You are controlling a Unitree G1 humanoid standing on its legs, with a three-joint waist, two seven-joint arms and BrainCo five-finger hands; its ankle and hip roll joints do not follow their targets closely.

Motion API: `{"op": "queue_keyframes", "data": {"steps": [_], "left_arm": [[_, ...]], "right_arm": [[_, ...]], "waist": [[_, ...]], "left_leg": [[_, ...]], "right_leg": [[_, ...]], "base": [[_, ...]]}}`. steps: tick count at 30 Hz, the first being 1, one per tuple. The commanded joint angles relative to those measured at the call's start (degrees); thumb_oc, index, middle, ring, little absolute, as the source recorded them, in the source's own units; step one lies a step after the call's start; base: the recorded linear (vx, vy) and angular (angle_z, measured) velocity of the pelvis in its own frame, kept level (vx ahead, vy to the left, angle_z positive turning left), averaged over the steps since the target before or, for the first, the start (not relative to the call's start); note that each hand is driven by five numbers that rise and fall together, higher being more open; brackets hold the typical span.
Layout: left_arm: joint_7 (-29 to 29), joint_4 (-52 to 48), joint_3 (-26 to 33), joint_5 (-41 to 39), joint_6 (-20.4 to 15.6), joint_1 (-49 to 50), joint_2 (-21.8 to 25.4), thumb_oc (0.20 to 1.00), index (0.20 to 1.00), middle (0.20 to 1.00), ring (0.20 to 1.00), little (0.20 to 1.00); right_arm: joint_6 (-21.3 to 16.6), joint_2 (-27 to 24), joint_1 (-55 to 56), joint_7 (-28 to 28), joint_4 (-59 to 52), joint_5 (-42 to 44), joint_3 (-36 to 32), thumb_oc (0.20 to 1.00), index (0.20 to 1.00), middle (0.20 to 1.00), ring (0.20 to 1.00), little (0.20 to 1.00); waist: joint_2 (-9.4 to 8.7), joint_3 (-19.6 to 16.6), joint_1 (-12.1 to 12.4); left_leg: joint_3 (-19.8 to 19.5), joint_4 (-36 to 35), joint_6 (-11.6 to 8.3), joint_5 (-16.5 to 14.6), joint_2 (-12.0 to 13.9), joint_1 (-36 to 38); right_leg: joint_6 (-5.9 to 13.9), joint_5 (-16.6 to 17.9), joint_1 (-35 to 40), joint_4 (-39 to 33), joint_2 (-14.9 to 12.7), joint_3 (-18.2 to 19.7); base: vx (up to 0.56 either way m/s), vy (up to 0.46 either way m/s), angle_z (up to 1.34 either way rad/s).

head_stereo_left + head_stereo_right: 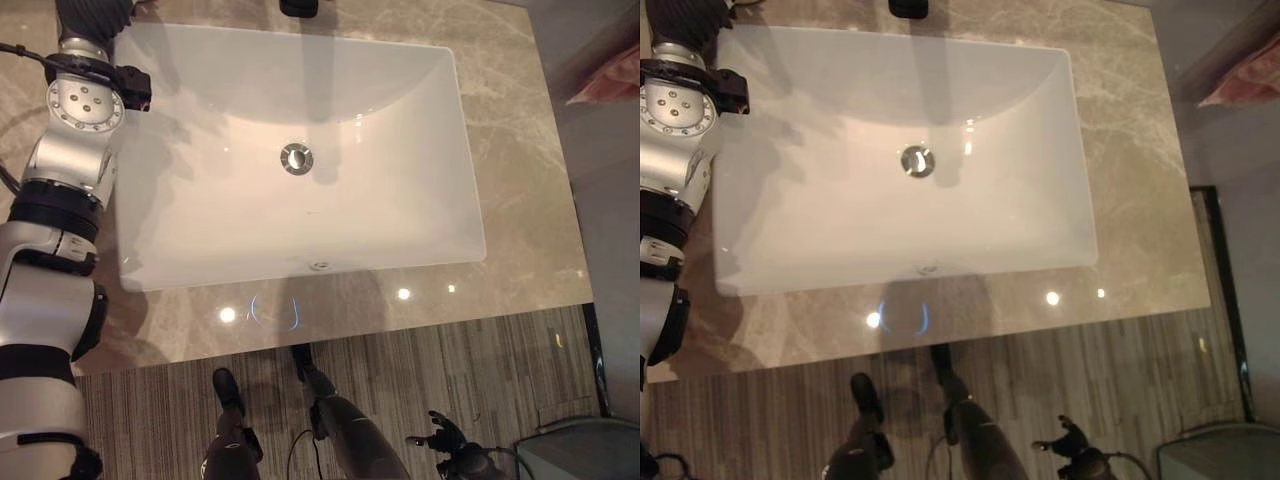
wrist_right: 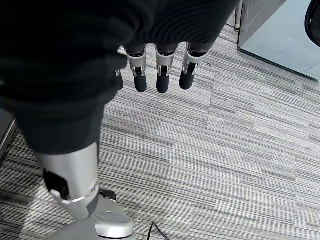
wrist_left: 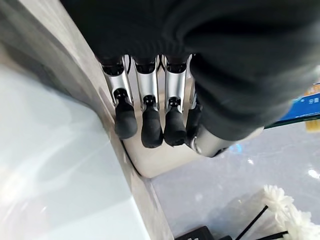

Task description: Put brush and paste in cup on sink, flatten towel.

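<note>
marble counter [image 1: 520,150] carries white sink basin [image 1: 300,220]; basin empty, nothing parked inside. left arm reaches past basin's far left corner, left hand [image 3: 150,117] closed, fingers at pale rounded object, likely cup [image 3: 165,157], touching or not unclear. blue packaging [image 3: 305,107] beside hand, maybe paste. brush, towel not identifiable. right hand [image 2: 160,75] slack, empty, low over striped floor [image 2: 240,150], idle.

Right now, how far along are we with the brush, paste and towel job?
No step looks done yet. In hand: not clear. The left hand is reaching over the counter at the far left corner of the sink basin, fingers closed. The right hand hangs open over the floor. Left: brush and paste into the cup, then flattening the towel.
</note>
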Motion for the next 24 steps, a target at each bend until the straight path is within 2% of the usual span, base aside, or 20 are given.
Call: {"op": "queue_keyframes", "data": {"steps": [1,9,10,13,18,24], "left_arm": [[0.52,2.79,-0.4,1.14,-0.78,3.45,-4.78,0.2,0.2,0.2,0.2,0.2],[1.92,-0.4,1.29,5.04,-0.43,8.71,-5.65,0.2,0.2,0.2,0.2,0.2],[1.77,-2.34,2.21,6.0,-0.45,11.39,-5.76,0.2,0.2,0.2,0.2,0.2],[1.45,-4.46,3.16,6.69,-0.47,14.54,-6.02,0.2,0.2,0.2,0.2,0.2],[-1.15,-11.68,5.36,6.77,-1.52,23.6,-5.1,0.2,0.2,0.2,0.2,0.2],[-3.45,-24.63,13.53,6.97,-3.91,40.11,-4.28,0.2,0.2,0.2,0.2,0.2]], "right_arm": [[-0.19,-2.83,1.81,-1.36,-1.18,2.03,-1.38,1.0,1.0,1.0,1.0,1.0],[-0.23,-2.34,1.7,-1.88,-0.74,1.69,-1.65,1.0,1.0,1.0,1.0,1.0],[-0.11,-2.07,1.58,-1.91,-0.54,1.48,-1.88,1.0,1.0,1.0,1.0,1.0],[0.1,-1.77,1.55,-2.02,-0.12,0.98,-2.17,1.0,1.0,1.0,1.0,1.0],[0.66,-0.65,1.53,-1.89,0.26,-0.03,-3.39,1.0,1.0,1.0,1.0,1.0],[1.56,1.05,1.87,-1.12,1.95,-2.0,-5.43,1.0,1.0,1.0,1.0,1.0]], "waist": [[1.66,1.56,-1.89],[2.28,1.04,-1.0],[1.75,0.84,-0.72],[1.92,0.37,-0.14],[2.37,-0.68,1.27],[3.05,-2.56,3.35]], "left_leg": [[-4.79,0.15,-0.62,-1.7,2.82,1.02],[-5.13,0.15,-0.61,-1.89,2.66,2.0],[-4.64,0.15,-0.4,-0.2,2.2,1.89],[-4.87,0.15,-0.36,-0.48,2.15,2.78],[-5.19,0.15,-0.22,-1.34,1.65,5.86],[-4.44,0.15,0.5,-3.2,0.47,11.84]], "right_leg": [[2.78,-0.5,1.98,0.02,0.24,-5.97],[2.52,-1.11,3.33,0.02,-0.18,-6.56],[2.03,-0.08,3.37,0.02,-0.78,-6.66],[2.0,-0.44,4.5,0.02,-1.1,-6.88],[1.95,-1.48,8.0,0.02,-1.9,-7.67],[2.21,-3.07,13.66,0.02,-2.78,-7.76]], "base": [[0.0,0.0,0.0],[-0.01,-0.007,-0.01],[-0.06,-0.06,-0.08],[-0.01,-0.028,-0.13],[0.03,-0.001,-0.1],[0.03,0.048,-0.16]]}}
